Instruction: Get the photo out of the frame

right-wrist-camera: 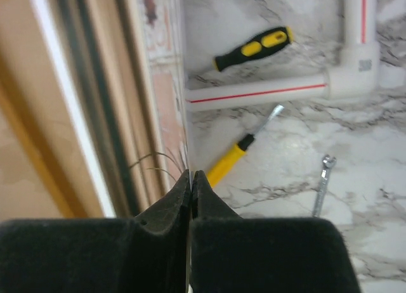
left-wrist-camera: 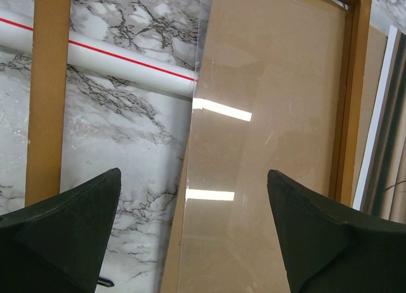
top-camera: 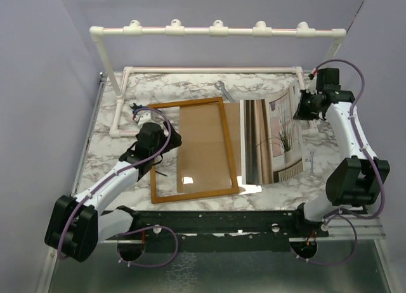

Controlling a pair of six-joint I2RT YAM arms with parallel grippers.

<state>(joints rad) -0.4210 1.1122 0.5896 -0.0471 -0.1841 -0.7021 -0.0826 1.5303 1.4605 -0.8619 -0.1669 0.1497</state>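
Note:
The frame (top-camera: 156,172), with a narrow orange-brown border, lies flat on the marble table, glossy glass over a brown board (top-camera: 203,147) inside it. The photo (top-camera: 269,141) lies right of the frame, its right edge lifted and curled. My right gripper (top-camera: 303,109) is shut on that raised edge; in the right wrist view the fingertips (right-wrist-camera: 191,175) pinch the thin photo (right-wrist-camera: 127,103). My left gripper (top-camera: 170,139) is open and empty above the frame's left part. In the left wrist view it (left-wrist-camera: 193,175) straddles the board's edge (left-wrist-camera: 273,115), between the frame's sides (left-wrist-camera: 47,96).
A white pipe rack (top-camera: 216,32) stands along the back and left. A wrench (top-camera: 223,90) lies behind the frame. In the right wrist view, a black-yellow screwdriver (right-wrist-camera: 254,49), a yellow screwdriver (right-wrist-camera: 235,160) and a small wrench (right-wrist-camera: 323,182) lie near a pipe (right-wrist-camera: 266,90).

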